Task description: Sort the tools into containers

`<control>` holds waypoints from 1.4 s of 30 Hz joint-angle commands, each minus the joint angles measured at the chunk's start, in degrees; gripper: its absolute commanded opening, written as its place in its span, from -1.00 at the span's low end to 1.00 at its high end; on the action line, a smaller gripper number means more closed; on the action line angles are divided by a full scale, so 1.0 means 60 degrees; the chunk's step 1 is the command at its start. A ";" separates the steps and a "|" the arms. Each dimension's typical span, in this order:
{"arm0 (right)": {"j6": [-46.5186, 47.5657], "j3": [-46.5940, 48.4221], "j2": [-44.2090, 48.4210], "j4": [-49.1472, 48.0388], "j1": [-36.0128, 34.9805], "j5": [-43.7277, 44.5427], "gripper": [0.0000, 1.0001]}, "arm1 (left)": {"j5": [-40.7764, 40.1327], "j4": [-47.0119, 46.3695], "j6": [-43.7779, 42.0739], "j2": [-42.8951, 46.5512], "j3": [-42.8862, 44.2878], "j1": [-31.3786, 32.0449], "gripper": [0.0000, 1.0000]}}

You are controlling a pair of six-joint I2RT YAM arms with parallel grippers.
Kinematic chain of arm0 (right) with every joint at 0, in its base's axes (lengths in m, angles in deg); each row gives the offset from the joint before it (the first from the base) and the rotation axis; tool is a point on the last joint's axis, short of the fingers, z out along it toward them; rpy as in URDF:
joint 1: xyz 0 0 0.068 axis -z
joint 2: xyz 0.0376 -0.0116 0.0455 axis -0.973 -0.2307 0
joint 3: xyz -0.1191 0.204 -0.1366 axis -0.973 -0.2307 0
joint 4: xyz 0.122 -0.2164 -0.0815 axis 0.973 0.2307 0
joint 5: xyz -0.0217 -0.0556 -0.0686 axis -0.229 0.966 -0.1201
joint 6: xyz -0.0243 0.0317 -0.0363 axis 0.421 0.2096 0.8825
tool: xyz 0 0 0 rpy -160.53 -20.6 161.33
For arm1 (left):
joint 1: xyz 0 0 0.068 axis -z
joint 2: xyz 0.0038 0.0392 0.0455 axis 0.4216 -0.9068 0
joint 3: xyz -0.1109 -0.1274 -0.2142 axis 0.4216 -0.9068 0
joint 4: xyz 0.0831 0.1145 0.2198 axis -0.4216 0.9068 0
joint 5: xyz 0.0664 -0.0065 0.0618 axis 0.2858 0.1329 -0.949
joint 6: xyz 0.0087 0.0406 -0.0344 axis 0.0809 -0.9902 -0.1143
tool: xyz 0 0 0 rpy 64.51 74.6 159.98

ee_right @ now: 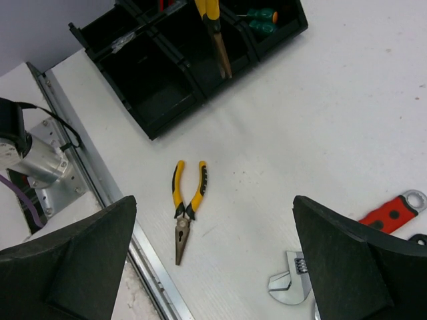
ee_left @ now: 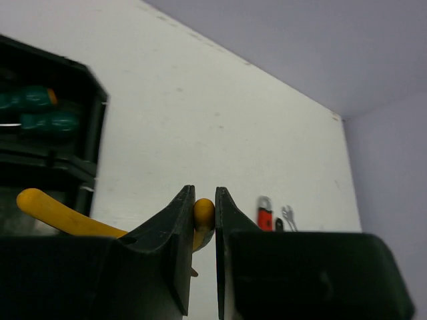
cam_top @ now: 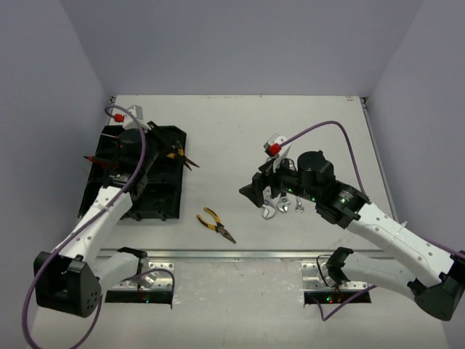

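Left claw (ee_left: pixel 204 200) clamps yellow-handled pliers (ee_left: pixel 60 215) over the organizer tray (cam_top: pixel 168 203), while the right claw (ee_right: pixel 213 201) hangs spread wide above the table (cam_top: pixel 240 123).

One yellow handle sits pinched between the left claw's fingers and the other juts out to the side, with the nose poking past the tray's right rim. The far-right compartment holds two green-handled screwdrivers (ee_left: pixel 40 110). At the tray's left side lie what look like red-handled tools (cam_top: pixel 96 160), too small to name. The left arm stretches from its base across the tray. The right arm is bent, its wrist pointing toward the tray. A second pair of pliers (ee_right: pixel 187 207) lies on the table between claw and tray. A red-handled wrench (ee_right: pixel 390 213) and a silver adjustable wrench (ee_right: pixel 288 283) lie under the claw's side facing away from the tray.
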 commanded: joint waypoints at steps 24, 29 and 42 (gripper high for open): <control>0.0215 -0.0876 0.1229 0.0204 0.0026 0.0203 0.98 | 0.2890 0.1967 -0.0601 -0.4092 0.2304 -0.4285 -1.00; 0.0180 -0.0816 0.1022 0.0207 0.0021 0.0139 0.98 | 0.3510 0.1998 -0.0594 -0.3978 0.2398 -0.4527 -1.00; 0.0003 -0.0640 0.0212 0.0265 0.0031 -0.0150 0.98 | 0.3584 0.2059 -0.0603 -0.3631 0.2166 -0.4552 0.44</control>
